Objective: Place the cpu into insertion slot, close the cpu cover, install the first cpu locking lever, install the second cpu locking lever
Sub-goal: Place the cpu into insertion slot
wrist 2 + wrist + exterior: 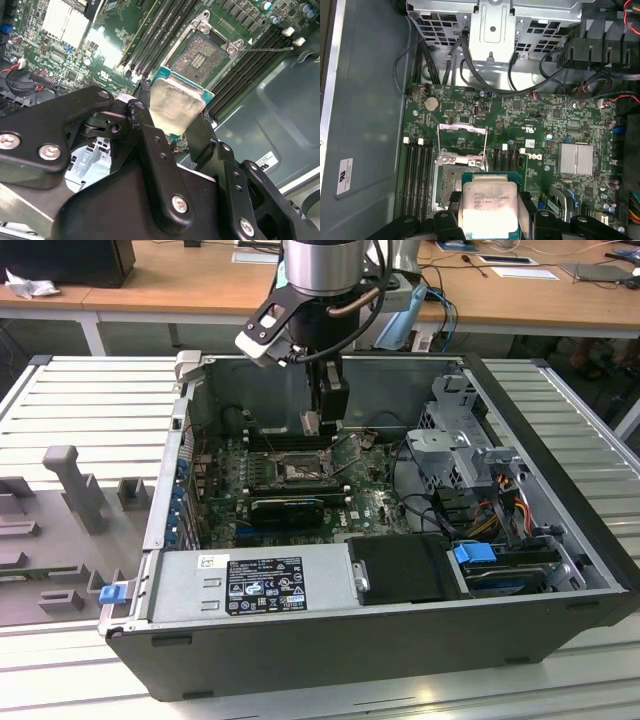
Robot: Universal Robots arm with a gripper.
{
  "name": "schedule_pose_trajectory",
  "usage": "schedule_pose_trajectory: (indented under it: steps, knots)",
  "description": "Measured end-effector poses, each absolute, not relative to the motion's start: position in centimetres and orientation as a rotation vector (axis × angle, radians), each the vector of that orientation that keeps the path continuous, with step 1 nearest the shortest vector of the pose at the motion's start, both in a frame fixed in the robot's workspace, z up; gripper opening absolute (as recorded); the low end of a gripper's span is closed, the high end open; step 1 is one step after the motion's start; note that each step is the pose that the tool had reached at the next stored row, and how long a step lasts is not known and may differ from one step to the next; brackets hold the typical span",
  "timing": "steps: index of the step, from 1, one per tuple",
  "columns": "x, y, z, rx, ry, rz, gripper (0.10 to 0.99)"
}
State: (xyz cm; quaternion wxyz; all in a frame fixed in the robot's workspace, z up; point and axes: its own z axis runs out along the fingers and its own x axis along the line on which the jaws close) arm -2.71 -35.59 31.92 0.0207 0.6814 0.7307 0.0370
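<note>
Black gripper (pixel 175 117) fingers (pixel 150 135) fill the foreground in both wrist views, pinched narrow on the cpu (pixel 487 202) by two opposite edges, its silvery top facing the camera. From where I stand, the chip hangs above the board, near the slot (pixel 202 55) and overlapping one edge of it rather than sitting centred. It is not yet seated. The slot lies open with its dark centre bare. The cover (pixel 462 128) stands raised at the slot's far edge, and a thin lever (pixel 270 48) juts out just beside the slot. Memory slots (pixel 417 170) flank it on both sides.

To do this placing well, I judge the chip must stay level and be squared to the slot's rim before it goes down. It should descend straight with no sideways sliding across the contacts, and the grip should hold until the chip rests flat. The fingers also need to stay clear of the raised cover and lever.

As for writing, grey lines of print cross the cpu's top, too small to tell. A white label (pixel 344 175) sits on the case wall well apart from the slot. A black-and-white sticker (pixel 265 585) covers the power supply, also well apart from it.
</note>
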Motion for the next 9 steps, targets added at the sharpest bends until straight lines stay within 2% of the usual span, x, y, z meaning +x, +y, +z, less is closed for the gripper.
schedule_pose_trajectory:
  steps: [9]
  knots:
    - [-2.7,-35.6,29.8,2.194,2.186,0.11,0.525]
